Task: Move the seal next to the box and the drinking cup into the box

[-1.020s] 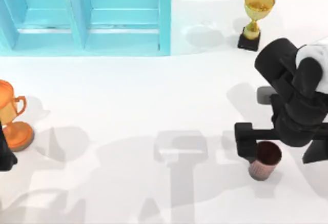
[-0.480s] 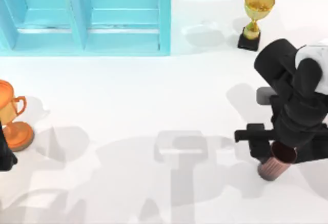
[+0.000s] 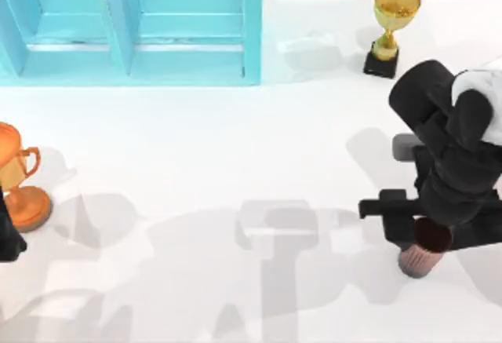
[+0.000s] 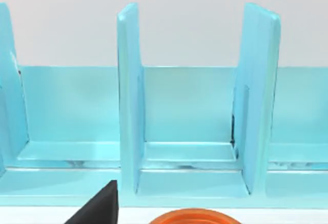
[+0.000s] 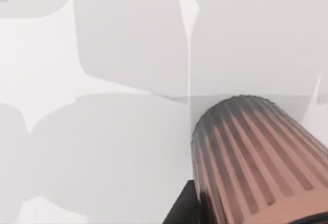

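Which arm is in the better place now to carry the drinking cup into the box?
The right arm. Its gripper is at the drinking cup, which sits near the table's right side. The left gripper is parked at the far left, beside the orange trophy.

Drinking cup (image 3: 420,258): ribbed wall, matt reddish-brown, plastic-like; the ribs read clearly in the right wrist view (image 5: 256,157). Box (image 3: 133,25): smooth turquoise panels with a soft sheen, painted look. Gold trophy (image 3: 392,21): glossy, metallic, on a matt black base. Orange trophy (image 3: 20,178): glossy, smooth. Table (image 3: 196,147): white, smooth, matt. Right arm housing (image 3: 455,155): matt black.
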